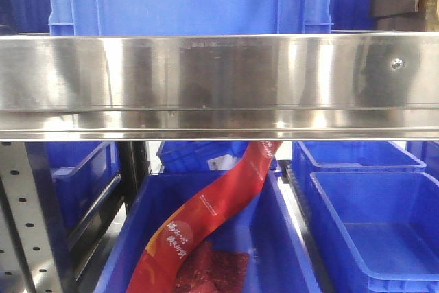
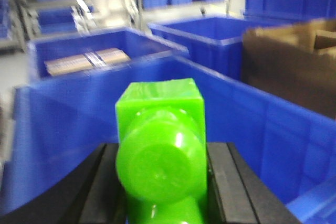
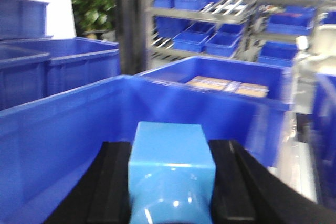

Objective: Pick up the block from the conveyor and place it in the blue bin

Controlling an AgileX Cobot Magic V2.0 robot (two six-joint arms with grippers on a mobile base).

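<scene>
In the left wrist view my left gripper point(image 2: 160, 182) is shut on a bright green block point(image 2: 160, 129) with a round stud facing the camera. Its black fingers point(image 2: 102, 182) press both sides, and a blue bin point(image 2: 68, 124) lies just beyond it. The right wrist view shows my right gripper point(image 3: 171, 182) shut on a light blue block point(image 3: 170, 166), held in front of another blue bin point(image 3: 68, 124). The conveyor is out of view. Neither gripper shows in the front view.
The front view is filled by a steel shelf rail point(image 1: 219, 84) with blue bins point(image 1: 370, 224) below and a red printed bag point(image 1: 206, 217) in one. A brown cardboard box point(image 2: 294, 61) sits right of the left gripper. Racks of blue bins point(image 3: 220, 40) stand behind.
</scene>
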